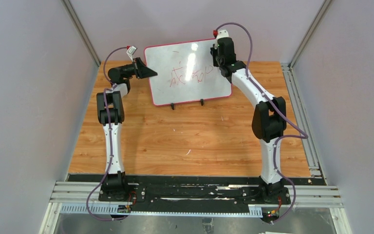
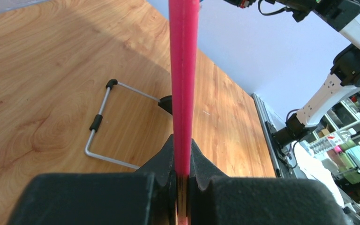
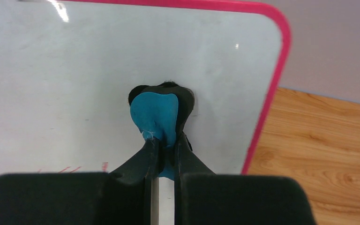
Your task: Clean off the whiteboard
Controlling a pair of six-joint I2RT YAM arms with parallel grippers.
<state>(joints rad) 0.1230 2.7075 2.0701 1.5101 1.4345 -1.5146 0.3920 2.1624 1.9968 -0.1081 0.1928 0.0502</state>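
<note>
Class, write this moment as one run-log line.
left gripper shut on whiteboard edge | right gripper shut on eraser near top-right corner | red writing unerased

1. The whiteboard (image 1: pixel 187 73) is recorded as glossy white, framed in red-pink, with red handwritten marks.
2. The eraser (image 3: pixel 154 117) is noted as blue, backed in black.
3. The table (image 1: pixel 190 141) is observed in light brown wood grain.
4. The left gripper (image 2: pixel 183 159) and right gripper (image 3: pixel 164 150) are recorded as black.
5. The wire stand (image 2: pixel 98 124) is noted as silver-grey with black sleeves.
6. The cables (image 1: pixel 243 29) are recorded as purple.
</note>
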